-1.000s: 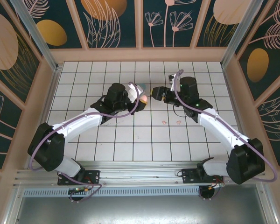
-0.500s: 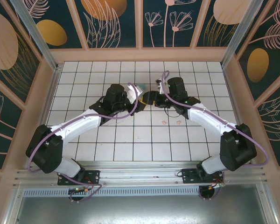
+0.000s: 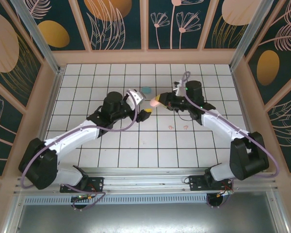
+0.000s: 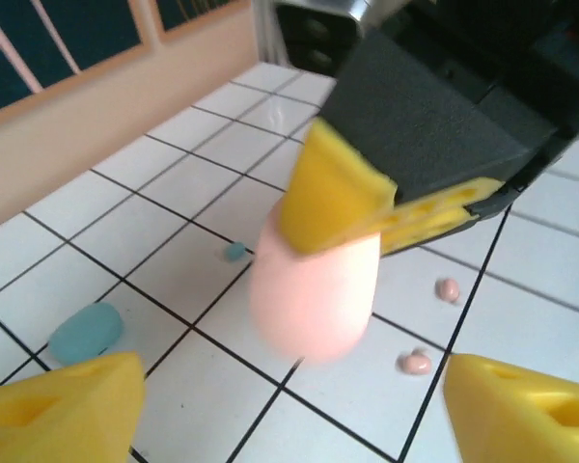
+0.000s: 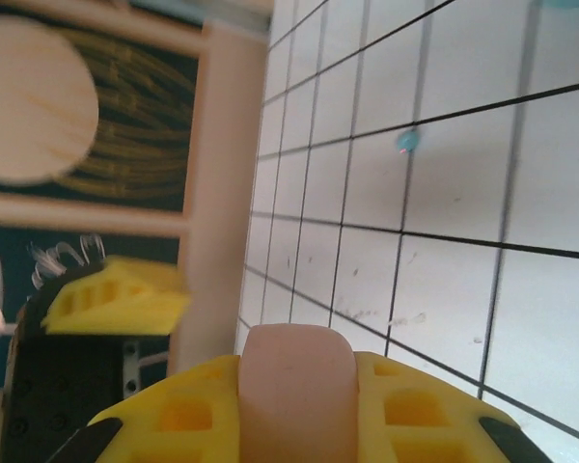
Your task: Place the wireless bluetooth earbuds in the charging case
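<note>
While the pale pink earbuds (image 3: 170, 127) lie loose on the white tiles (image 3: 87, 145), close together and nearer the arm bases than the right gripper (image 3: 160, 100), a teal earbud (image 4: 234, 252) rests on a tile near the teal case (image 4: 85, 332). The pink charging case (image 4: 314, 289) is pinched between the right gripper's yellow fingers (image 4: 338, 193), the jaws closed snugly on it. Facing it, just apart, the left gripper (image 3: 141, 104) has its jaws spread wide and holds nothing.
</note>
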